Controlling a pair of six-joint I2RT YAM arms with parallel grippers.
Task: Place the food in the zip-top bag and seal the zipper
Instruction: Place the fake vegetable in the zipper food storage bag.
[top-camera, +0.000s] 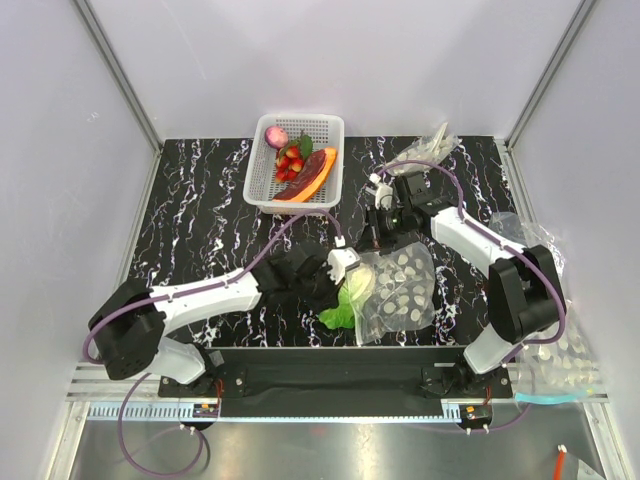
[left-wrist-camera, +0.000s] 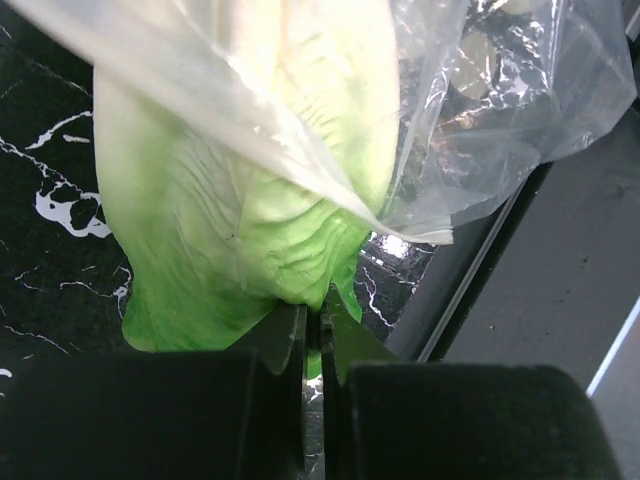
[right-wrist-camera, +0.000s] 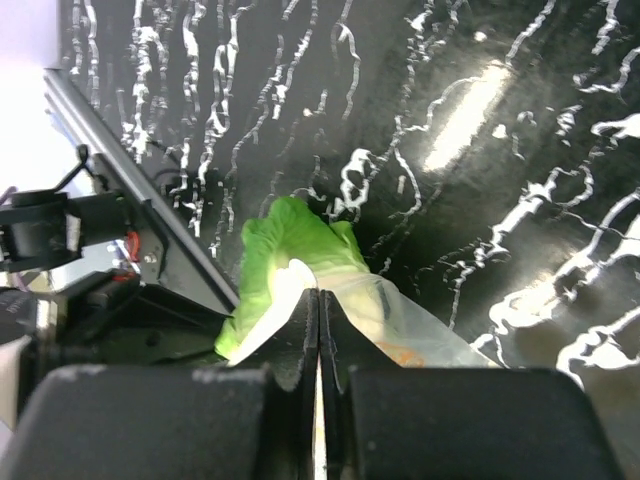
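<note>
The pale-green lettuce head (top-camera: 349, 296) lies at the table's front centre, its pale base end partly inside the mouth of the clear dotted zip-top bag (top-camera: 402, 290). My left gripper (top-camera: 343, 268) is shut on a leaf edge of the lettuce (left-wrist-camera: 220, 230), with the bag's film (left-wrist-camera: 500, 130) draped over it. My right gripper (top-camera: 384, 236) is shut on the bag's far edge (right-wrist-camera: 420, 330), and the lettuce (right-wrist-camera: 280, 240) shows beyond it. I cannot make out the zipper strip. The pink bulb (top-camera: 277, 136), red berries (top-camera: 290, 160) and dark-red and orange pieces (top-camera: 312, 174) lie in the basket.
The white lattice basket (top-camera: 326, 128) stands at the back centre. Spare clear bags lie at the back right (top-camera: 436, 146), at the right edge (top-camera: 537, 238) and at the front right (top-camera: 562, 368). A metal rail runs along the table's front edge (top-camera: 330, 352).
</note>
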